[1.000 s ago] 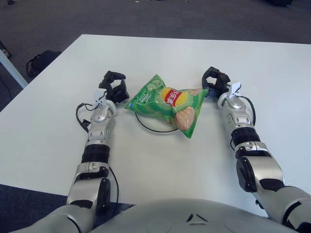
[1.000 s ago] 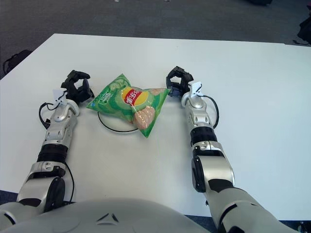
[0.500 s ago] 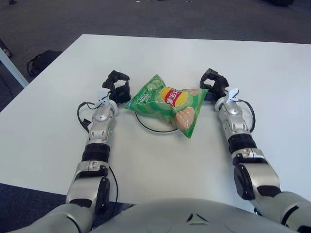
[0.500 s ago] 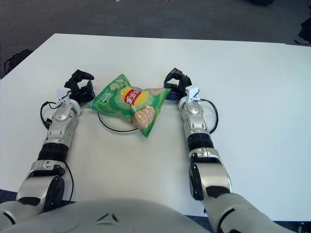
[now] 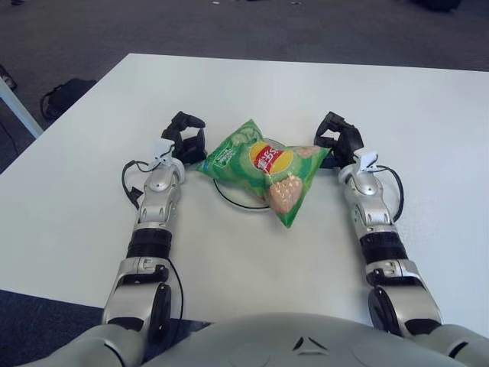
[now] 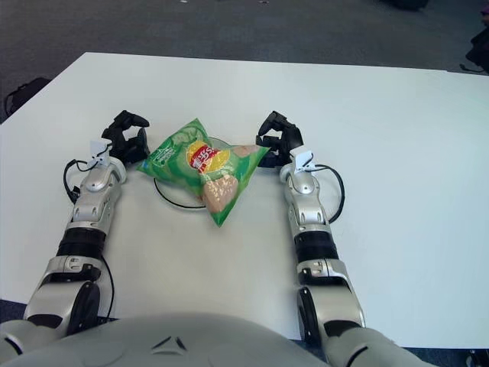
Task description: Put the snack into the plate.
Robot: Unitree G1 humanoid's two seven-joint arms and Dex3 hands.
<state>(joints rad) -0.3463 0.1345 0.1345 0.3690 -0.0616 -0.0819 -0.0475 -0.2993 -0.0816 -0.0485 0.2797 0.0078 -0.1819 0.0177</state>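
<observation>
Nearest to the robot, two silver arms reach forward over the white table (image 5: pixel 229 275). There is one snack bag (image 5: pixel 263 164), green with a red and yellow label, and one plate (image 5: pixel 233 197), of which only a thin dark rim shows under the bag. The bag lies across the plate, its lower corner hanging over the rim onto the table. The left hand (image 5: pixel 183 138) is just beside the bag's left corner, the right hand (image 5: pixel 338 139) at its right corner; both have curled fingers, and I cannot tell whether they pinch the bag. Beyond the table is dark grey carpet (image 5: pixel 252 27), with one black bag (image 5: pixel 65 95) on the floor at the left.
</observation>
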